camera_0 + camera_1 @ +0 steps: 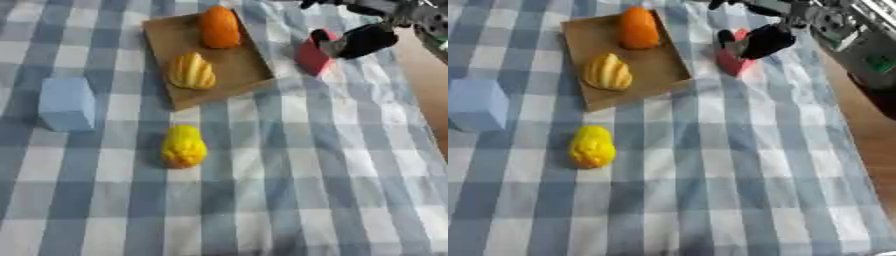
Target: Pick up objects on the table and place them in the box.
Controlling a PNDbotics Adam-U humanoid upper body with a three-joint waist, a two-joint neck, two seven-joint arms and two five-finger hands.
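A shallow brown box (238, 65) lies at the top centre of the checked cloth. Inside it are an orange object (220, 27) at the far end and a ribbed pale yellow object (192, 71) nearer me. Just right of the box, my black right hand (366, 40) comes in from the upper right corner, its fingers and thumb spread open over a red block (311, 58). A bright yellow lumpy object (184, 146) lies on the cloth below the box. A light blue block (67, 104) stands at the left.
The blue-and-white checked cloth (289, 190) covers the table. Bare brown wood (430, 85) shows along the right edge. My right forearm (859, 40), grey and black, crosses the upper right corner.
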